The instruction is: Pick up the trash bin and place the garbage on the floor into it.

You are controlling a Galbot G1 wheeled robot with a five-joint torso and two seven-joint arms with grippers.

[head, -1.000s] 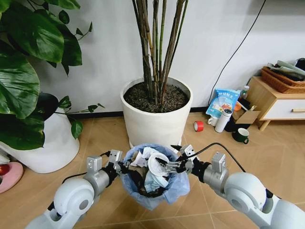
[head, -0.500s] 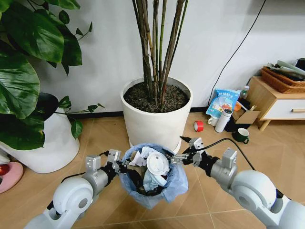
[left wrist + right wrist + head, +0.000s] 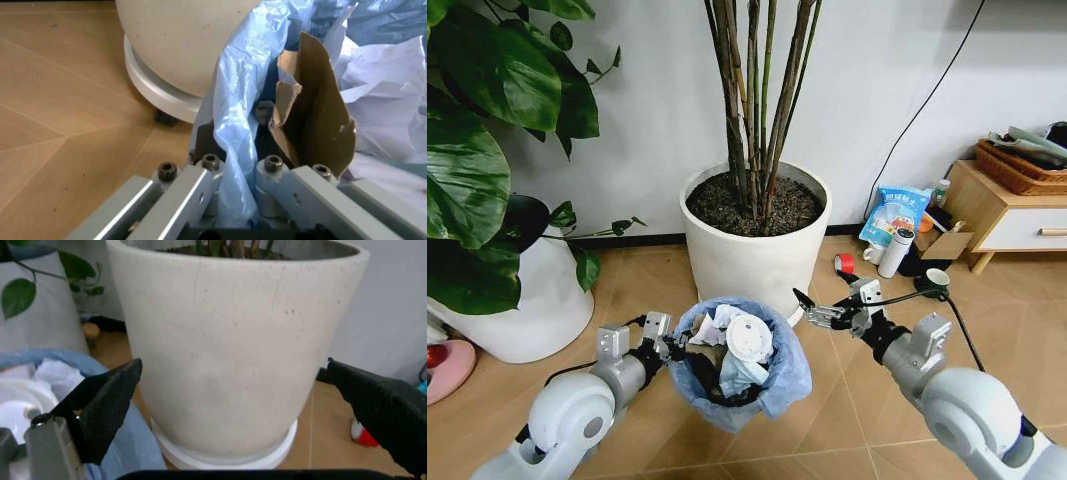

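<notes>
- The left gripper (image 3: 670, 340) is clamped on the trash bin (image 3: 739, 395) rim at 9 o'clock; in the left wrist view its fingers (image 3: 200, 190) pinch the blue bag (image 3: 237, 125).
- The right gripper (image 3: 812, 312) is spread wide and empty, just beside the bin at 2 o'clock, in front of the white plant pot (image 3: 752, 265).
- The bin sits at 6 o'clock from the pot, filled with garbage (image 3: 742, 350): white paper, brown cardboard (image 3: 317, 110).
- The bin's base is hidden by the bag.
</notes>
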